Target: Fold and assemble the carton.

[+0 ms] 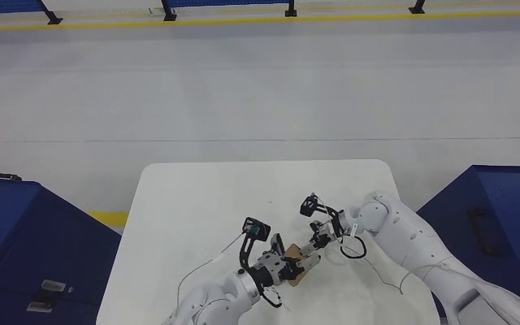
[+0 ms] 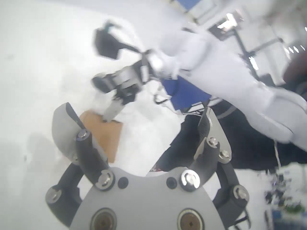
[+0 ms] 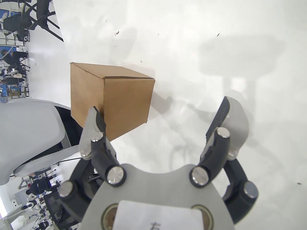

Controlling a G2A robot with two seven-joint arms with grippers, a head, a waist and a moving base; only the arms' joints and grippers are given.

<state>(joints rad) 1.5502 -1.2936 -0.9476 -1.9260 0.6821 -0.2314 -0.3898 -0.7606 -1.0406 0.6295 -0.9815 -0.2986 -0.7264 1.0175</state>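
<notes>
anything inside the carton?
Cannot tell. In the right wrist view the carton shows three closed brown faces and rests on the white table. Its inside is covered.

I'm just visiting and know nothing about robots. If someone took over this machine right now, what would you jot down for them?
Left tool: open, holding nothing, beside the carton.
Right tool: open, one finger against the carton's edge, not gripping it.
Carton: on the white table, robot's side, between both tools.
Done: folded into a closed box on the faces in view.
To do: check the hidden sides, then probably back both tools away.
</notes>
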